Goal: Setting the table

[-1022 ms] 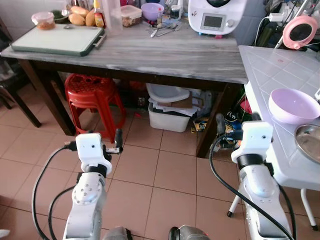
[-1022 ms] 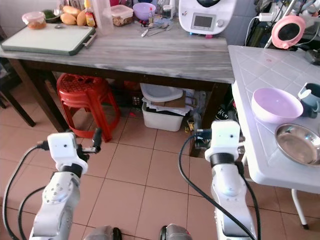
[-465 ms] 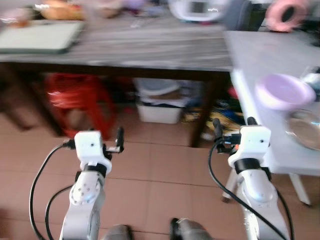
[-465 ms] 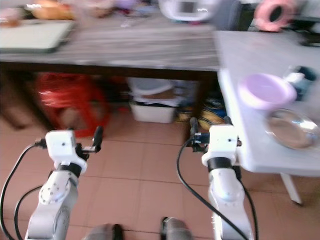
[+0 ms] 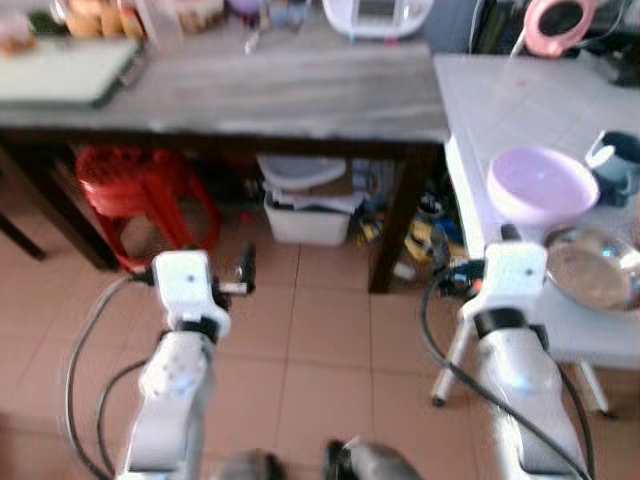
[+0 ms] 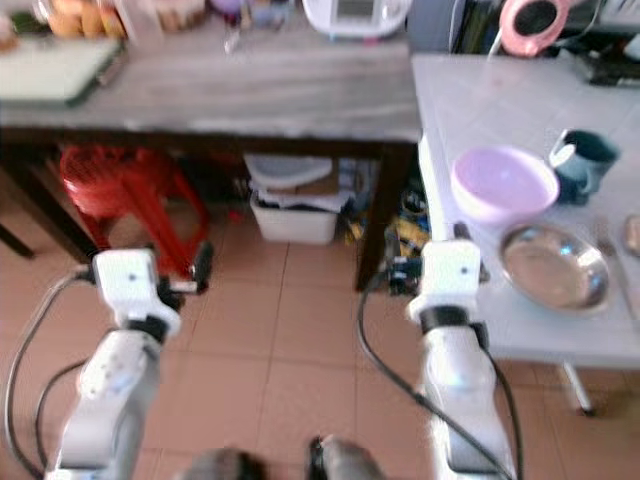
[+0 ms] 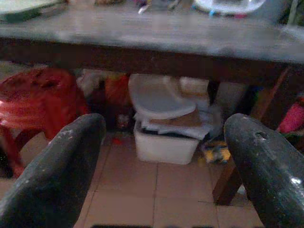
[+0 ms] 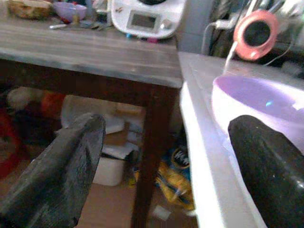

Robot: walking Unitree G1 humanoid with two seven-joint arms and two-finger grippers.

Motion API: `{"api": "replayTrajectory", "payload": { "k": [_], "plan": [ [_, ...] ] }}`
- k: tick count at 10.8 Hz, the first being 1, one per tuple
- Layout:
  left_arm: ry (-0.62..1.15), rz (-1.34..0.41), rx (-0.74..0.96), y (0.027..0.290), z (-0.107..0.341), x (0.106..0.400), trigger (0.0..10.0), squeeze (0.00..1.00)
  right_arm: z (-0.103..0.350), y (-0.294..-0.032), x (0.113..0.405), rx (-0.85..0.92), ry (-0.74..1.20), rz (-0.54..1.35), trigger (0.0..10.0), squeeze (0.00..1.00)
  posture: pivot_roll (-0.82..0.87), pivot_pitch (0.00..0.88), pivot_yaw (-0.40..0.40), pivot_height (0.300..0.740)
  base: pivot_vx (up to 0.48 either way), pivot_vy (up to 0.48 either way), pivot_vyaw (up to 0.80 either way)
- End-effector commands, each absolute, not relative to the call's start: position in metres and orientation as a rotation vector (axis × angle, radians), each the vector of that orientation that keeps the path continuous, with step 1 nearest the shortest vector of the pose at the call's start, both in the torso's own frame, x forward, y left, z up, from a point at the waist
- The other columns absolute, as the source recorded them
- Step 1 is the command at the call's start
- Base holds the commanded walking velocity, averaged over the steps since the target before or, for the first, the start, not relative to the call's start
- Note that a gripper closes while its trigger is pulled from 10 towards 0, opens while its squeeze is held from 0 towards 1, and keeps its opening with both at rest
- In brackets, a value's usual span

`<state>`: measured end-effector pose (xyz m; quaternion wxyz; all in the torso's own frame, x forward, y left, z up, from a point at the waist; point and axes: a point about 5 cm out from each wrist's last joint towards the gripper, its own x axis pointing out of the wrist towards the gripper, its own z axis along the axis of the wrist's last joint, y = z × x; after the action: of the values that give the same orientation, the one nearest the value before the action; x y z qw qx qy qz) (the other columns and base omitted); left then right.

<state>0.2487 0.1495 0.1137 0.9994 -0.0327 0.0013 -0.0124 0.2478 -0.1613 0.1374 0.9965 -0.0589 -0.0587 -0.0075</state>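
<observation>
Arms: 2, silver, rounded segments | Wrist housings: white, boxy | Cables: black, looped beside each forearm | left gripper: 2 long black fingers, scuffed | right gripper: 2 black fingers, matte, blunt tips

On the right tabletop, the bowl sits near the left edge; a mug stands just right of the bowl, a metal dish just before it.
</observation>
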Motion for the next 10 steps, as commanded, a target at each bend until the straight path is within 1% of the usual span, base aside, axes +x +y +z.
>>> {"api": "replayTrajectory", "payload": {
  "k": [1, 3, 9, 10],
  "plan": [
    [0.008, -0.029, -0.069, 0.150, 0.114, 0.248, 10.0, 0.00, 0.137, -0.163, 0.247, -0.121, -0.116, -0.020, 10.0, 0.00, -0.04, 0.136, 0.021, 0.740, 0.000, -0.364, 0.00],
    [0.010, -0.032, -0.065, 0.151, 0.114, 0.249, 10.0, 0.00, 0.138, -0.163, 0.249, -0.117, -0.118, -0.024, 10.0, 0.00, -0.04, 0.134, 0.023, 0.740, 0.000, -0.366, 0.00],
    [-0.009, -0.005, -0.076, 0.153, 0.118, 0.252, 10.0, 0.00, 0.144, -0.163, 0.260, -0.140, -0.154, -0.001, 10.0, 0.00, -0.03, 0.113, 0.004, 0.740, 0.000, 0.000, -0.77],
    [-0.004, -0.001, -0.083, 0.155, 0.116, 0.250, 10.0, 0.00, 0.144, -0.162, 0.262, -0.134, -0.153, 0.001, 10.0, 0.00, -0.04, 0.136, 0.008, 0.740, 0.000, 0.000, 0.00]
  ]
}}
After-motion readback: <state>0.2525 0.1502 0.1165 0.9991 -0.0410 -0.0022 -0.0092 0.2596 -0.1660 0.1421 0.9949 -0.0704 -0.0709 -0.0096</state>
